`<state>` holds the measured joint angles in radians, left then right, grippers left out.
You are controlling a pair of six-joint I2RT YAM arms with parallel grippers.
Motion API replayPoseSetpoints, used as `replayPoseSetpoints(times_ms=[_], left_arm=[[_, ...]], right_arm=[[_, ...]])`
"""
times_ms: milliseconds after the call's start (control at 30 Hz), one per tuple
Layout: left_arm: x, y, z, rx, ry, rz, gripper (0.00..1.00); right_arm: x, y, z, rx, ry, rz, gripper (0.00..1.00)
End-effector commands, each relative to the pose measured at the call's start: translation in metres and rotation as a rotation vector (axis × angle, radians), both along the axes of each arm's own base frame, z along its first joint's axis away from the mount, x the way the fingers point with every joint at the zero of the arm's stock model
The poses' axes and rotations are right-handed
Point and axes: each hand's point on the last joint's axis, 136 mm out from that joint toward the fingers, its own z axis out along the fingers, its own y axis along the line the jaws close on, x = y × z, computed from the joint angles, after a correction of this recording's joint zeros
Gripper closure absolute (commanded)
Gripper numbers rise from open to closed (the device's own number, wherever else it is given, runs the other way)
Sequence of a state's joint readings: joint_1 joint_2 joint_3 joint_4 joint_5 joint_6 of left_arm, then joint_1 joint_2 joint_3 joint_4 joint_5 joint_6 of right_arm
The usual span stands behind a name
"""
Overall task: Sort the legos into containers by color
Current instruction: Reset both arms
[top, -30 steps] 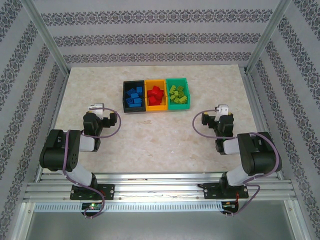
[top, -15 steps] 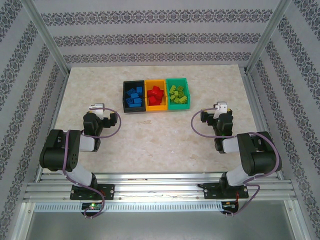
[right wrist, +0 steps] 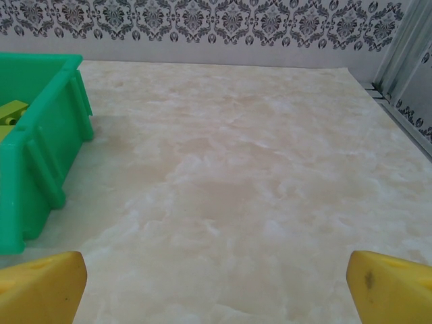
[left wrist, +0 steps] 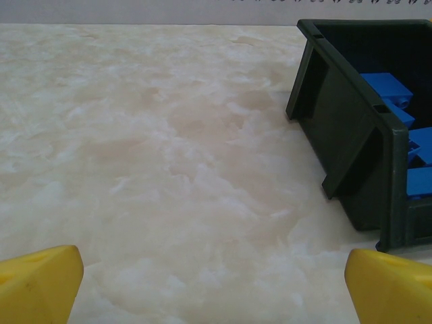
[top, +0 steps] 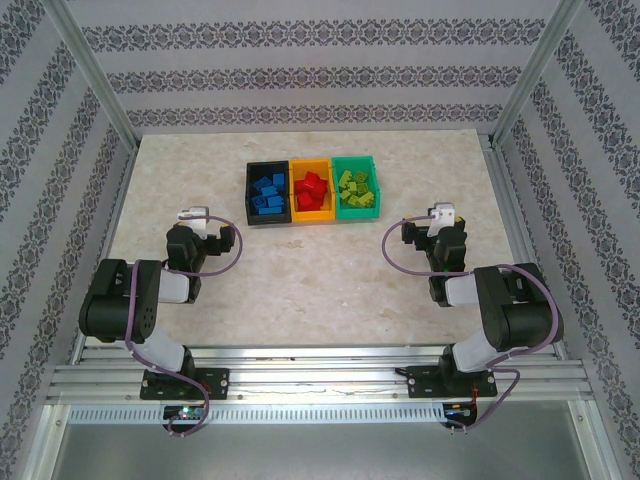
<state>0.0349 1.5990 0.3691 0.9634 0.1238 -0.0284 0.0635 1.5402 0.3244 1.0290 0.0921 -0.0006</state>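
Two open grippers, both empty, and coloured bricks lying sorted in three joined bins.
At middle left of the overhead frame, the left two-finger gripper (top: pixel 190 214) has its yellow fingertips (left wrist: pixel 37 283) spread wide with nothing between them; the right two-finger gripper (top: pixel 441 213), at middle right, is just as wide and empty. Both hang above the pale marble-patterned tabletop (top: pixel 300 280). At upper centre the black plastic bin (top: pixel 249 196) holds small blue studded bricks (top: pixel 268 192), the orange-yellow plastic bin (top: pixel 312 215) beside it holds red bricks (top: pixel 311 190), and the green plastic bin (top: pixel 356 160) holds lime green bricks (top: pixel 356 190).
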Motion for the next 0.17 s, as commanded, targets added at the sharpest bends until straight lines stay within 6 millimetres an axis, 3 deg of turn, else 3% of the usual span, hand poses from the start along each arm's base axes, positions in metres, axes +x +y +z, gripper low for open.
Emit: replayPoseSetpoints(times_ms=[0,133], left_arm=[[0.0032,0.0022,0.0051,0.013,-0.009,-0.007,0.01],[0.0032,0.0020,0.0054,0.014,-0.010,-0.008,0.01]], right_arm=[[0.0012,0.0005,0.0035,-0.005,-0.012,0.005,0.02],[0.0011,0.0007,0.0036,-0.004,-0.015,0.006,0.02]])
